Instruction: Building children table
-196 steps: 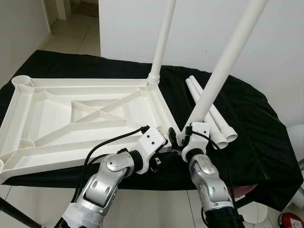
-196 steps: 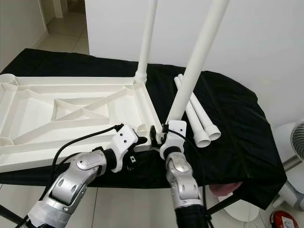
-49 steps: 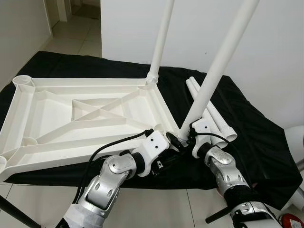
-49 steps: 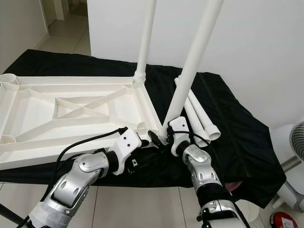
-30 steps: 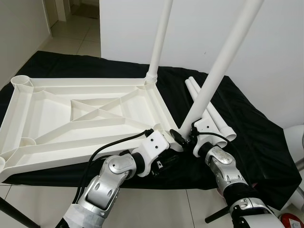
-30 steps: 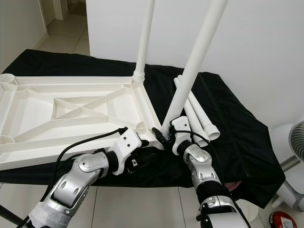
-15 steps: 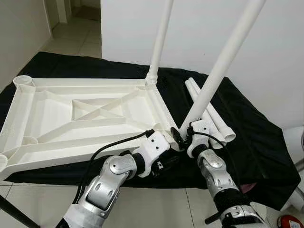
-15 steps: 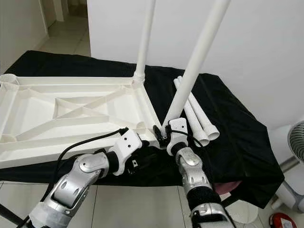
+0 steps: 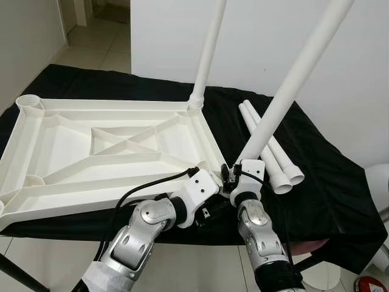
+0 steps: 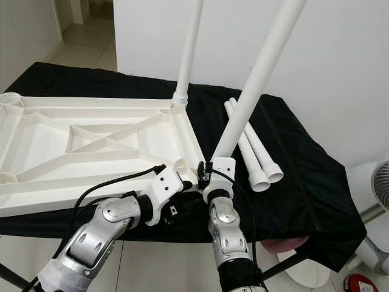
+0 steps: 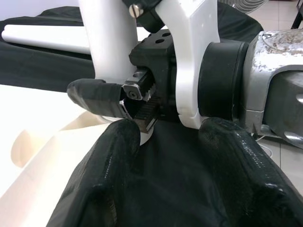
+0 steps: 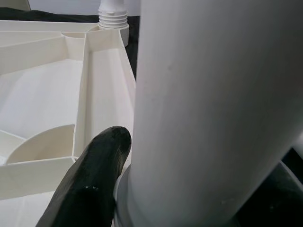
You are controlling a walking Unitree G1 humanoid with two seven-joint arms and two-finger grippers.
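Observation:
A white tabletop (image 9: 61,146) lies upside down on a table draped in black cloth. One white leg (image 9: 206,55) stands upright in its far right corner socket. A second leg (image 9: 285,97) leans to the right from the near right corner. My right gripper (image 9: 234,178) is shut on the foot of this leaning leg (image 12: 213,109), one finger (image 12: 90,189) pressed against it. My left gripper (image 9: 214,208) sits just left of it at the near right corner. Its fingers (image 11: 109,179) are spread open over the black cloth, one touching the tabletop's edge.
Two loose white legs (image 9: 270,152) lie side by side on the black cloth (image 9: 328,182) to the right of the tabletop. A white wall rises close behind the table. A fan (image 10: 380,176) stands on the tiled floor at the far right.
My right forearm has swung in from the right to stand almost straight below the leg's foot. The leaning leg's top has tipped a little further right. The left arm has stayed put.

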